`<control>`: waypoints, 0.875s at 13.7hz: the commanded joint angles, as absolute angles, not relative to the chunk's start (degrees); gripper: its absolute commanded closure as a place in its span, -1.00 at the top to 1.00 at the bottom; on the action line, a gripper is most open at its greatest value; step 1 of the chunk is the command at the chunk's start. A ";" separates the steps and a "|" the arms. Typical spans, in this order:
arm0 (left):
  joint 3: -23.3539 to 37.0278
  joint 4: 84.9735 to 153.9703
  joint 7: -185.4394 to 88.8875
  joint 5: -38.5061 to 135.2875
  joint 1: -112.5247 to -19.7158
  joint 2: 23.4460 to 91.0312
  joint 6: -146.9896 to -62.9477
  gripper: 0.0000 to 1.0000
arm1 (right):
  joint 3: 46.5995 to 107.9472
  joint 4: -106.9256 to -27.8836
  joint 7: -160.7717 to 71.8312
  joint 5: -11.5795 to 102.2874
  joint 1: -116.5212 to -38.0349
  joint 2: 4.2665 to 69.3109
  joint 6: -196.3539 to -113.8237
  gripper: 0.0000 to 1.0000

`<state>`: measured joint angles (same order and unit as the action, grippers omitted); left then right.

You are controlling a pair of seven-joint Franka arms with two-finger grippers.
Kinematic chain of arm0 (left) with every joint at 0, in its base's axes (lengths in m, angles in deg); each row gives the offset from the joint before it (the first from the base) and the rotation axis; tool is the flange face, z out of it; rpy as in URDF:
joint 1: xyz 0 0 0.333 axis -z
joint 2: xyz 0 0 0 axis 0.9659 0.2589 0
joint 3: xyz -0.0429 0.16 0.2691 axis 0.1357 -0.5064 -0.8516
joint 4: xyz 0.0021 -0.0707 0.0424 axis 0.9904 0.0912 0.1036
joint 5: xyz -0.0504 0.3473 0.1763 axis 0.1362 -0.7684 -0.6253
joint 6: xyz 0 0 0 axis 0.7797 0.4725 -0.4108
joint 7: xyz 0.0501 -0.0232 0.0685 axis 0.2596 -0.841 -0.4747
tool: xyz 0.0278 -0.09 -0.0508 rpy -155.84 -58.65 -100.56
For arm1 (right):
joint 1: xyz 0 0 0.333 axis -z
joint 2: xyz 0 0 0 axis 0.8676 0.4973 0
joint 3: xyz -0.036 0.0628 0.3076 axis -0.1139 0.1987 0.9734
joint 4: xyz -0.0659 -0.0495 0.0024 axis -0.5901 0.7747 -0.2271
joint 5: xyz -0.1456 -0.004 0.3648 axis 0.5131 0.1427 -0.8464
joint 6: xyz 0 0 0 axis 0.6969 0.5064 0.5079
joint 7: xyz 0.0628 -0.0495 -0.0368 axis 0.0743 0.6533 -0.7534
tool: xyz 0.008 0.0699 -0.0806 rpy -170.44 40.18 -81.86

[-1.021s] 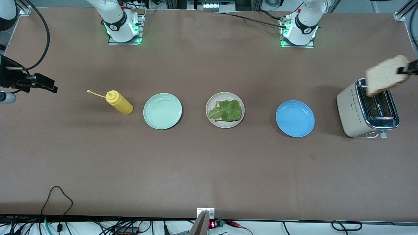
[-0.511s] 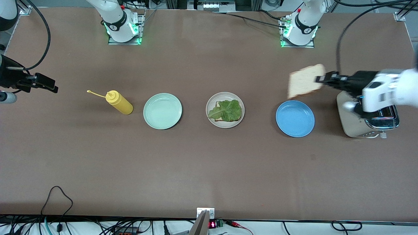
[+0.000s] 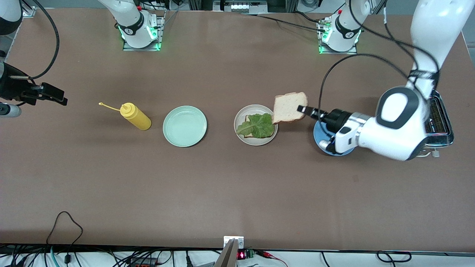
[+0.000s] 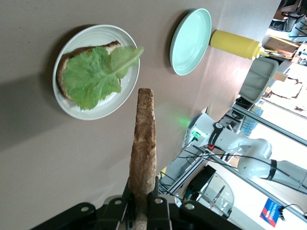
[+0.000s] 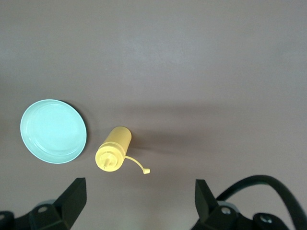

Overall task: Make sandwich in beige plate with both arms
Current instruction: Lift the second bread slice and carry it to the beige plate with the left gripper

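Front view. Left gripper [image 3: 301,109]: pinches 1 bread slice [image 3: 290,107] by its edge. A second ago the slice hung over the toaster [image 3: 439,122] at the left arm's end of the table; half a second ago it was above the blue plate [image 3: 322,142]; now it is in the air at the rim of the beige plate [image 3: 238,115], overlapping that rim on the side toward the left arm. Beige plate: holds 1 slice with a lettuce leaf [image 3: 257,125] on top, unchanged. Judgement: top slice nearly delivered; centring, laying flat and release remain. Right gripper [image 3: 55,98]: waits over the right arm's end of the table, position unchanged. Mint plate [image 3: 184,126] and mustard bottle [image 3: 135,115]: unmoved.

Left wrist view. Slice [image 4: 143,146] seen edge-on, upright, clamped at its lower end between the fingers [image 4: 158,211]. Beige plate [image 4: 67,103] with lettuce [image 4: 93,76] lies below, not yet under the slice. Mint plate [image 4: 190,42] and bottle [image 4: 235,42] farther off.

Right wrist view. Right gripper [image 5: 139,203]: fingers spread wide, holding nothing. Mint plate [image 5: 53,131] and bottle [image 5: 113,149] on the table below.
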<state>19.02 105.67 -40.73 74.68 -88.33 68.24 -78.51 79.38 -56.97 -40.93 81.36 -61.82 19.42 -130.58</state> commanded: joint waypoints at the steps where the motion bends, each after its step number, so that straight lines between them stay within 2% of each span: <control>1: 19.45 106.24 -39.72 76.22 -87.13 70.99 -83.06 -0.99 | 79.56 -56.89 -41.63 82.11 -61.67 18.77 -129.91 1.00; 7: 19.45 109.49 -35.86 80.43 -83.17 73.54 -93.35 -1.00 | 79.47 -56.89 -41.72 82.02 -61.41 18.86 -129.99 1.00; 12: 19.36 109.41 -26.29 82.82 -83.61 78.80 -94.68 -1.00 | 79.47 -56.89 -41.72 81.85 -61.41 18.86 -130.00 1.00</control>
